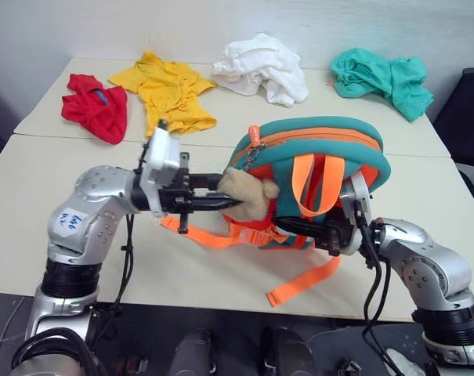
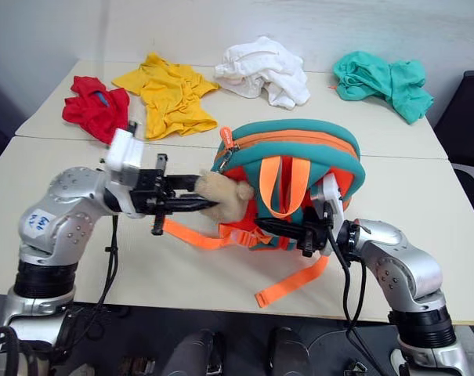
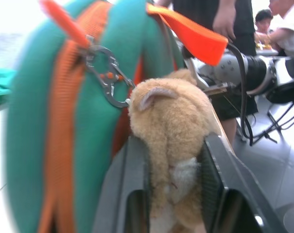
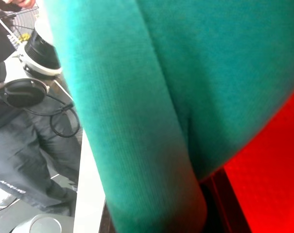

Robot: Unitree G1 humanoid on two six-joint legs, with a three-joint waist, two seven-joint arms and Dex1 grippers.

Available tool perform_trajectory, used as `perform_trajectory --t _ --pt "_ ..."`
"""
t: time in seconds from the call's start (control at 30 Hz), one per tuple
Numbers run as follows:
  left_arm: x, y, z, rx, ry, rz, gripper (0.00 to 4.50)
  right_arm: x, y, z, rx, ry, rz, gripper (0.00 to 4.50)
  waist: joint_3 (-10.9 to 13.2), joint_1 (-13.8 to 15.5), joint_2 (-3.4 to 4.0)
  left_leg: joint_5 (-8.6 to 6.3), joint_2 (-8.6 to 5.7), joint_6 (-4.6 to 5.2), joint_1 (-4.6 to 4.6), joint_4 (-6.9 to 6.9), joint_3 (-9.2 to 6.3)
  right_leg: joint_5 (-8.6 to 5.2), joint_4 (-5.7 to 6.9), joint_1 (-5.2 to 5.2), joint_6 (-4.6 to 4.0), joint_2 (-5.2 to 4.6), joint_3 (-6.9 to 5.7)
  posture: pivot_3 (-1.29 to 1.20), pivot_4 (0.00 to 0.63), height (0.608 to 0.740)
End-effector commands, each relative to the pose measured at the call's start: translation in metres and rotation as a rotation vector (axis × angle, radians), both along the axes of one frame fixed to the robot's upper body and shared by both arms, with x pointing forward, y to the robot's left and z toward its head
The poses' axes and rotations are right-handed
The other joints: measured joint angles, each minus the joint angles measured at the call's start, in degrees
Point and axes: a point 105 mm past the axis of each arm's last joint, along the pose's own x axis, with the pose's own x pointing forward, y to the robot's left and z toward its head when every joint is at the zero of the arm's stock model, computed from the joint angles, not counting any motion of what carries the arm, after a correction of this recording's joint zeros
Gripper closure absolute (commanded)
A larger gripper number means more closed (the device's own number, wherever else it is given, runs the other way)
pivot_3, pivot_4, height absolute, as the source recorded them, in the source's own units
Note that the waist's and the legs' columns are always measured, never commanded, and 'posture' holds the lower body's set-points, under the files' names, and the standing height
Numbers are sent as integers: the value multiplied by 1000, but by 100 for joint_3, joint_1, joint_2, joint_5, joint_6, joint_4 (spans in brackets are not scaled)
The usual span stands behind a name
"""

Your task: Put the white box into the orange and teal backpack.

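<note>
the table (image 1: 27, 244) carries the orange and teal backpack (image 1: 315, 149) near its front edge, lifted between the two arms, its long axis running left to right across the table and its teal top edge with the orange zipper band turned upward and toward the far side; the bright orange straps (image 1: 307, 184) face the robot and one loose end (image 1: 303, 283) lies on the table top. whether the backpack's mouth is open cannot be told from here, nor what lies inside it. along the far side of the table lie four crumpled garments, well apart from the backpack: a red one (image 1: 95, 106), a yellow one (image 1: 168, 90), a white one (image 1: 262, 66) and a teal one (image 1: 381, 78). the left gripper (image 3: 178, 160) points level toward the right, its fingers clamped on the tan plush animal (image 1: 248, 196) that hangs from a metal clip (image 3: 108, 80) on the backpack. the right gripper (image 1: 303, 229) points left across the backpack's near face, below the handle loop, fingers closed on the fabric there.
</note>
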Motion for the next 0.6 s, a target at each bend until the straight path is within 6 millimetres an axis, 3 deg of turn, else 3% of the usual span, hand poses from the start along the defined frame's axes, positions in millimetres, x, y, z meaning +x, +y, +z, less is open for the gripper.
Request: perform_trajectory --t 0.03,0.17,0.3,0.4,0.47,0.6 --pt "4 35 20 1 15 60 3797 -2 -1 7 13 -47 -19 4484 0 -36 0 0 0 0 0 -2 0 0 0 -1 -1 1 -1 0 150 740" --pt "26 70 17 44 76 200 3797 -2 -4 6 16 -48 -40 4484 0 -35 0 1 -1 -1 3 -9 7 -1 -1 -3 -1 5 -8 0 150 740" --pt "45 90 -33 231 138 314 3797 -4 -6 5 23 -45 -54 4484 0 -33 0 0 -2 -1 5 -10 12 -1 -1 -3 -1 6 -15 0 150 740" --pt "56 83 -68 271 180 342 3797 -4 -7 4 27 -43 -62 4484 0 -28 0 0 -4 0 11 -16 25 -1 1 -6 -1 5 -16 0 150 740" --pt "60 66 -88 244 194 324 3797 -4 -7 4 33 -42 -65 4484 0 -26 0 0 -3 1 10 -14 24 -1 2 -6 -1 2 -13 0 150 740" --pt "61 33 -106 132 215 289 3797 -4 -4 5 58 -43 -69 4484 -1 -14 -2 -2 -3 3 6 -8 20 0 2 -5 0 -5 1 0 150 740"
